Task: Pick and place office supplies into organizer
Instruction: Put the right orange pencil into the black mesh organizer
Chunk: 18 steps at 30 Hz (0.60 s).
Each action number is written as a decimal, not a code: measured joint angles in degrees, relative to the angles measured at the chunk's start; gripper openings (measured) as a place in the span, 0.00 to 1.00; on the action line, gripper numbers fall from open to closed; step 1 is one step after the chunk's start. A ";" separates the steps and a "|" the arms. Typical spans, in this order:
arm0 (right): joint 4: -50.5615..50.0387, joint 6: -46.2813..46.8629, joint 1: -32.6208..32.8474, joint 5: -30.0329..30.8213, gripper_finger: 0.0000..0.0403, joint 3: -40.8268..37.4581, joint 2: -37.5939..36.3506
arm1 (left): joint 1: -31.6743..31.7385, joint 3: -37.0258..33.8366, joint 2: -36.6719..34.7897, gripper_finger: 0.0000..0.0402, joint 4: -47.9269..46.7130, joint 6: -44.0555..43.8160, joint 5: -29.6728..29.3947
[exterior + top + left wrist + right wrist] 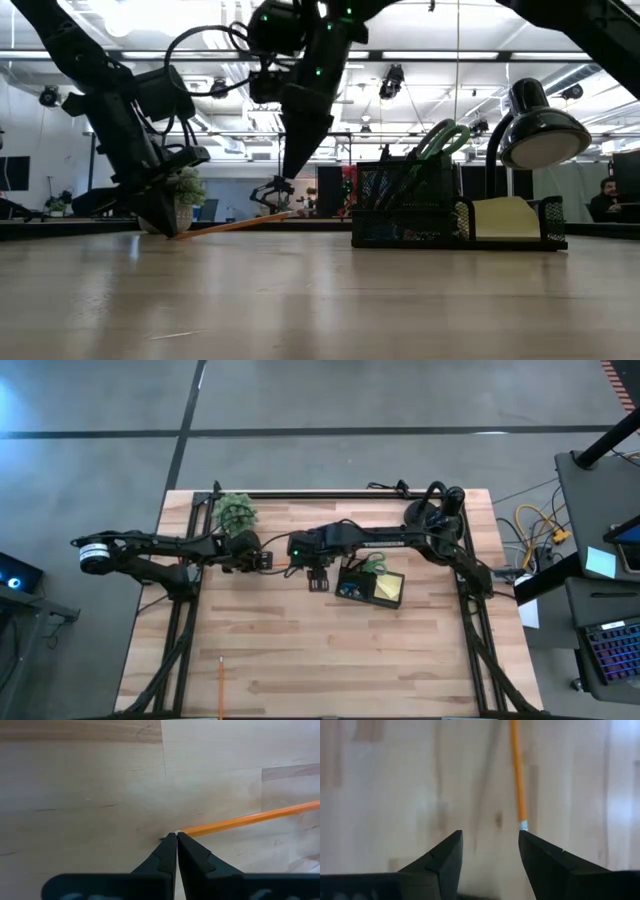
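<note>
An orange pencil [240, 821] lies between my two grippers, left of the black mesh organizer [352, 588]. My left gripper [176, 835] is shut on one end of it, beside the plant. My right gripper [490, 835] hangs open, pointing down over the pencil's other end, the one with the metal ferrule [523, 825], which sits right at one fingertip. In the low view the pencil [235, 224] slants up from the left gripper [165, 225] toward the right gripper [290, 175]. Green-handled scissors [440, 135] and a yellow sticky pad [390, 589] stand in the organizer. A second orange pencil [221, 685] lies near the table's near edge. My left gripper pinches the pencil's very end [181, 830] between its two fingertips, coming down at a slant from the table's left. That end is low at the table and the far end is tipped up. My right gripper: I cannot tell whether its fingertip [527, 836] touches the ferrule end.
The green plant [237, 512] stands just behind my left gripper. The black desk lamp [540, 130] is at the far right behind the organizer [400, 215]. Bare wood stretches across the near half of the table.
</note>
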 joint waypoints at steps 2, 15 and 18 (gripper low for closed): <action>1.43 -0.05 -1.21 -0.62 0.44 -0.49 0.40 | 0.00 -0.02 0.00 0.00 0.02 0.01 0.00; 4.75 -2.53 -3.17 -1.42 0.45 -2.60 3.01 | -0.04 -0.13 0.00 0.00 0.15 0.03 -0.06; 5.14 -2.51 -3.52 -0.04 0.45 -3.13 3.03 | -0.04 -0.17 0.00 0.00 0.20 0.03 -0.05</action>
